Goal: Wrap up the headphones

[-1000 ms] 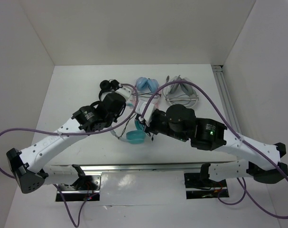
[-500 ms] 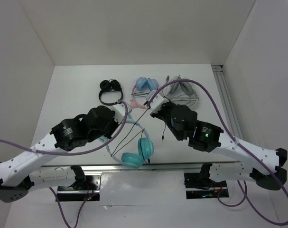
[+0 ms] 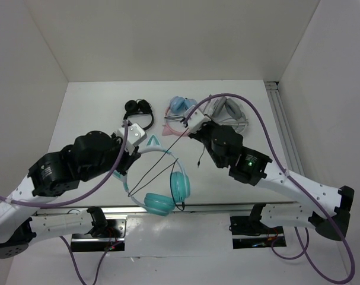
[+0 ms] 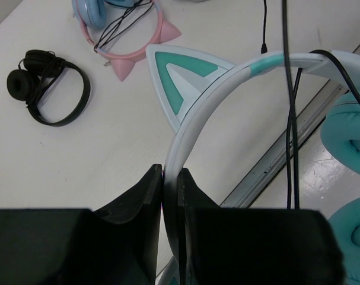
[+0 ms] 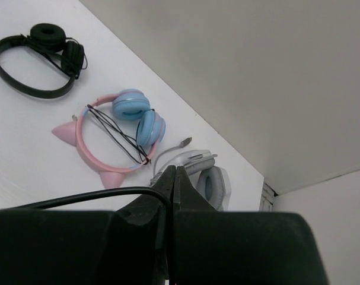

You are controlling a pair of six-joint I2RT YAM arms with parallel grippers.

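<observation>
Teal cat-ear headphones [image 3: 180,185] dragged toward six o'clock.
Left gripper [image 4: 171,178] clamps the pale headband [image 4: 227,83]; right gripper [image 5: 175,178] pinches the thin black cable [image 4: 285,89], now stretched for wrapping.

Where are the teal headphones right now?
Top view: the headphones are near the front edge of the table, between the arms, headband pinched in the left gripper; the pink pair lies behind them.
</observation>
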